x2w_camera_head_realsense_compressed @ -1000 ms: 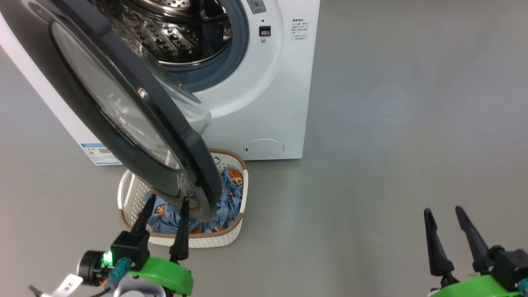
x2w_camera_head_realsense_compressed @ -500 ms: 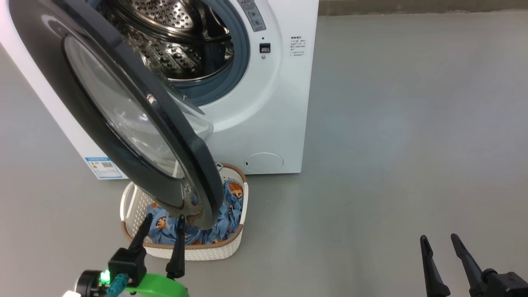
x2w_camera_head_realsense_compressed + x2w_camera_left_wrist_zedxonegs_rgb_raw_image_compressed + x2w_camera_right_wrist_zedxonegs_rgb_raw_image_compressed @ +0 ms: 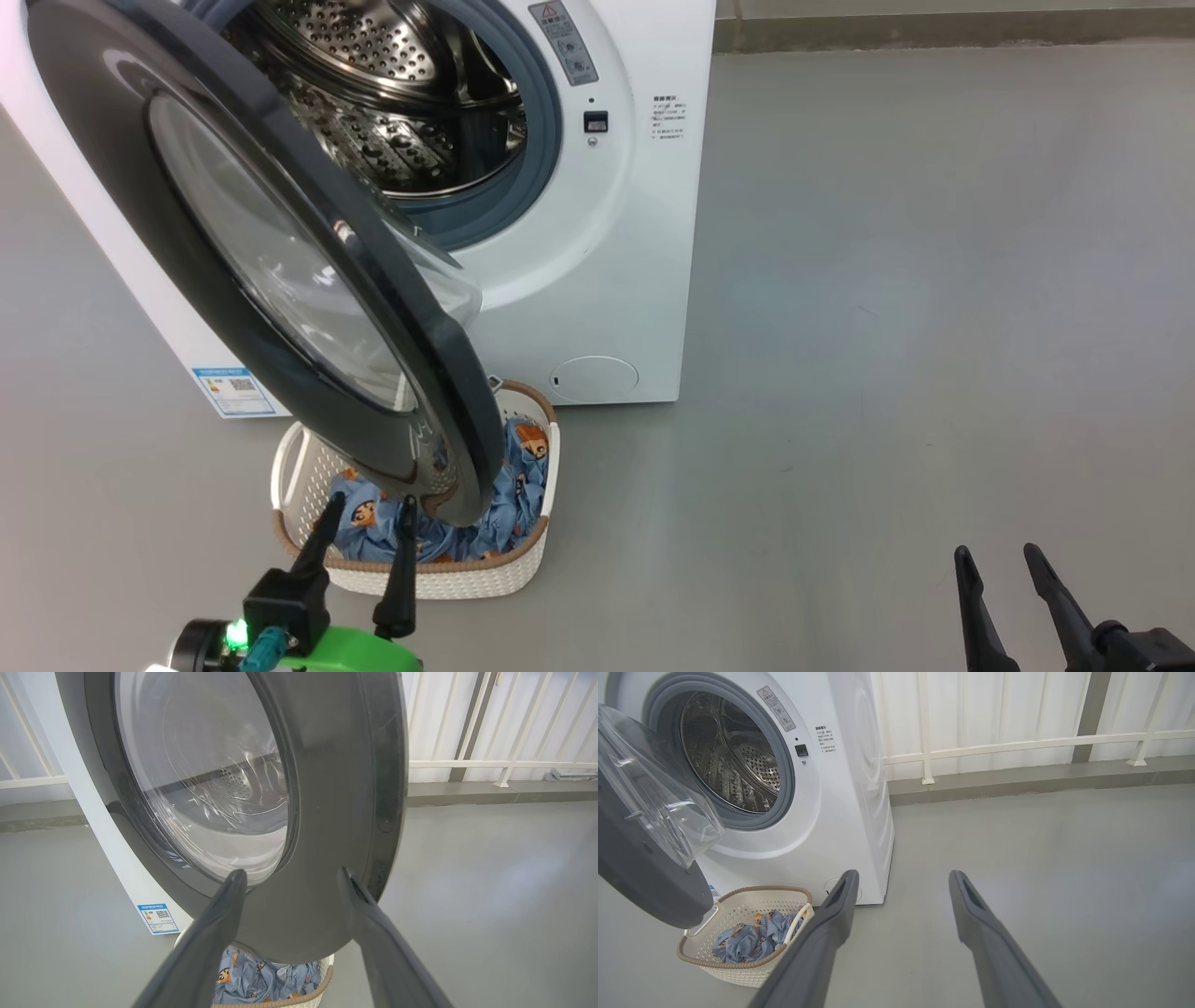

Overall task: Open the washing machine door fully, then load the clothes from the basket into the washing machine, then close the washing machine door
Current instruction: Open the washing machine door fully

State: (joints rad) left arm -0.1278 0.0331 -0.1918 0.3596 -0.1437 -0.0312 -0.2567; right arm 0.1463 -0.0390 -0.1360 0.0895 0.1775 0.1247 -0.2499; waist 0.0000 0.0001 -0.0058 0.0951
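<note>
Head camera is tilting up, everything sitting lower; left pincer (image 3: 372, 499) and right pincer (image 3: 997, 553) are gaping, empty. Part-open, glossy black-ringed round glass door (image 3: 271, 261) is hanging over cream perforated plastic basket (image 3: 420, 579) holding light blue cartoon-print clothes (image 3: 521, 471): likely soft, light, so pinch a bunched fold.

The door (image 3: 271, 271) has a glossy, mirror-smooth black ring round a clear bulging glass window. The washer (image 3: 607, 261) is smooth white with a soft gloss. Its drum (image 3: 392, 93) is bright perforated steel, and its gasket (image 3: 544, 140) looks like matt grey rubber. A paper-like label (image 3: 233, 392) sticks at the washer's seven o'clock corner. The basket (image 3: 429, 581) is cream perforated plastic with a brown woven-look rim, and the clothes (image 3: 518, 481) in it are soft, crumpled printed cloth. The floor (image 3: 887, 327) is smooth grey with a dull sheen. The left fingers (image 3: 401, 560) and right fingers (image 3: 971, 607) look like matt dark plastic.
</note>
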